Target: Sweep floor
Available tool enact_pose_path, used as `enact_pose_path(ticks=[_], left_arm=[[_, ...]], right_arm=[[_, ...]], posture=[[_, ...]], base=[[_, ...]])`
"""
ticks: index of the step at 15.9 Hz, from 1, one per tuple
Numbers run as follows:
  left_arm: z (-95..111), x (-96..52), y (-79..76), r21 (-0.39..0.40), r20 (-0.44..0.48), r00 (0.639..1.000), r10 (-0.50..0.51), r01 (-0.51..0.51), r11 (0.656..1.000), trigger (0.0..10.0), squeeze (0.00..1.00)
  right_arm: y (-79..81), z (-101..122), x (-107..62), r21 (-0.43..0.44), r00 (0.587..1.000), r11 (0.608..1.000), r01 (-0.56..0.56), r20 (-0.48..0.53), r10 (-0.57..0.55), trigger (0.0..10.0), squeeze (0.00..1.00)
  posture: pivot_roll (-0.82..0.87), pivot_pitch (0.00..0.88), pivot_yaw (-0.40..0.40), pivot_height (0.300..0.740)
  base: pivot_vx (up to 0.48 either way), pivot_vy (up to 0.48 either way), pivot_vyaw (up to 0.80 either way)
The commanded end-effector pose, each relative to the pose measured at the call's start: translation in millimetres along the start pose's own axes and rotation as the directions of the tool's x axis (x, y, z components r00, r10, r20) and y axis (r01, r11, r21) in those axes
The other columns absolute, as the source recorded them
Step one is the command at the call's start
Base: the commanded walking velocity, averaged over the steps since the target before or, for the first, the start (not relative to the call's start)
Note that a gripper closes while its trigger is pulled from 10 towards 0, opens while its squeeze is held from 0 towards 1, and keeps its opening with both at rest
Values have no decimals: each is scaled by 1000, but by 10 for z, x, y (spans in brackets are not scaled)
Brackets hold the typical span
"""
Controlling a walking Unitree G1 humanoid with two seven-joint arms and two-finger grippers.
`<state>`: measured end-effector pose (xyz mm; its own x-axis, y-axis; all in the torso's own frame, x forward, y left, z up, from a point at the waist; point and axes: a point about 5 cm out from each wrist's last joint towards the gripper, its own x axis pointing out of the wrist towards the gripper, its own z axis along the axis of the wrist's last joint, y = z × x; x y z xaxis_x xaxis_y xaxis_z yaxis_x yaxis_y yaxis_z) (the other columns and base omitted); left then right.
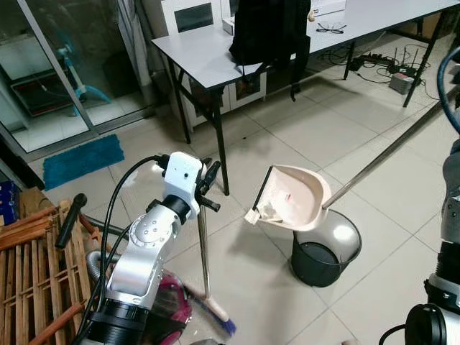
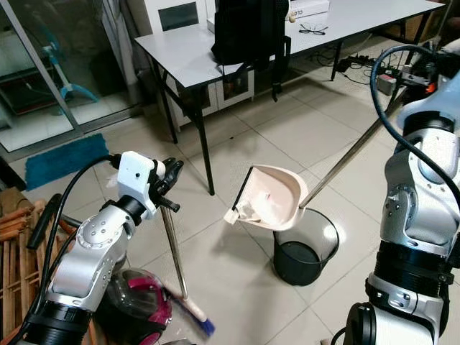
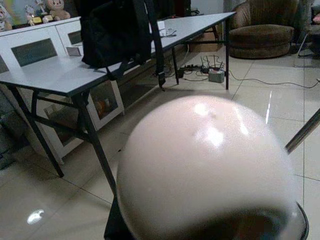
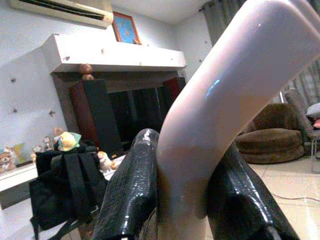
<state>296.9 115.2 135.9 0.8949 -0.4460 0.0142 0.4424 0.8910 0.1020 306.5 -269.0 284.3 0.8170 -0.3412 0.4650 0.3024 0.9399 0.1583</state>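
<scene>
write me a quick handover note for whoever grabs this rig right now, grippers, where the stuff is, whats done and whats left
Left gripper: shut on the broom handle, broom upright, bristles on the floor.
Right gripper: shut on the dustpan handle, arm raised.
Dustpan: tilted over the black bin, crumpled paper debris still at its lip, not yet dropped.
Done: debris swept into the pan, pan carried to the bin.
Left: tip the debris fully into the bin, then probably set pan and broom down.

You are looking at a beige dustpan [image 1: 296, 197] over a black bin [image 1: 325, 255], a grey table [image 1: 208, 54], a black backpack [image 1: 269, 29], a blue mat [image 1: 80, 160], and pale glossy tiles [image 1: 302, 129].
</scene>
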Motion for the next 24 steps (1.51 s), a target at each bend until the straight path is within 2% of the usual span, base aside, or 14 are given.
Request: enact_pose_path(ticks=[1,11,13,18,24], left_arm=[[95,7,28,30,33,999,-3,2,1000,10000,0],[70,29,26,11,27,999,23,-23,1000,10000,0],[49,32,48,-20,15,999,44,-44,999,10000,0],[36,24,85,-17,6,998,54,-54,998,10000,0],[25,12,89,-20,1,999,54,-54,998,10000,0]], right_arm=[[-20,129,5,17,998,1000,8,68,-9,10000,0],[-63,132,29,5,998,1000,17,68,-17,10000,0],[-72,139,29,5,997,1000,21,71,-21,10000,0],[-117,137,17,4,997,999,39,70,-39,10000,0],[-61,135,25,-28,997,1000,6,80,-4,10000,0]], posture=[[-75,0,136,740],[-86,0,124,740],[-87,0,126,740],[-86,0,125,740],[-82,0,126,740]], base=[[0,0,0],[0,-440,0],[0,0,0],[0,0,0],[0,0,0]])
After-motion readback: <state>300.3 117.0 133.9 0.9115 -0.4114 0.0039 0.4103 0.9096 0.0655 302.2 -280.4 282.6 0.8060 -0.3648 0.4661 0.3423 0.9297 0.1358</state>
